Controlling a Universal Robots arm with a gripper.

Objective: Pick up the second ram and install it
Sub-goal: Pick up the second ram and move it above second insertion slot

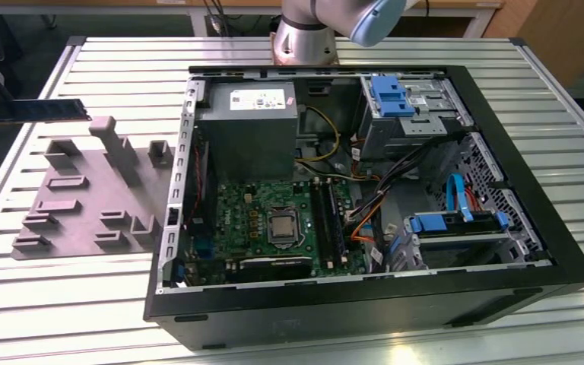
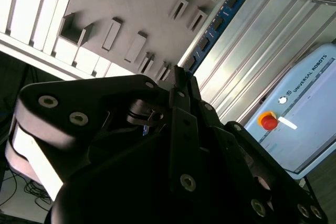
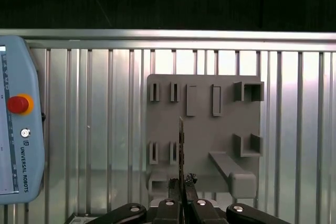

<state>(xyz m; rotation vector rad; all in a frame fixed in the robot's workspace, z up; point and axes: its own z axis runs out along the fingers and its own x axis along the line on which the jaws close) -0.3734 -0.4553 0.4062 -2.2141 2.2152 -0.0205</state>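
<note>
Holding the second ram (image 1: 49, 111) at the exterior view's left.
Clamped edge-on between the pinched-together fingers of the gripper (image 3: 181, 183), near the grey holder tray (image 1: 109, 190); well apart from the open computer case (image 1: 373, 308) and its motherboard (image 1: 233, 213) at the exterior view's right.

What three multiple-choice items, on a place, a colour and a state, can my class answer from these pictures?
1. Where is the second ram?
A seated in a slot
B in the gripper, by the grey holder
C lying loose

2. What colour is the round button on the teach pendant?
A green
B red
C blue

3. How is the computer case?
A closed by a panel
B wrapped
C open

Answers:
1 B: in the first wrist view the gripper clamps the ram's end, with the holder beyond it.
2 B: the button shows red on the pale pendant.
3 C: the motherboard lies bare in the exterior view.
</note>
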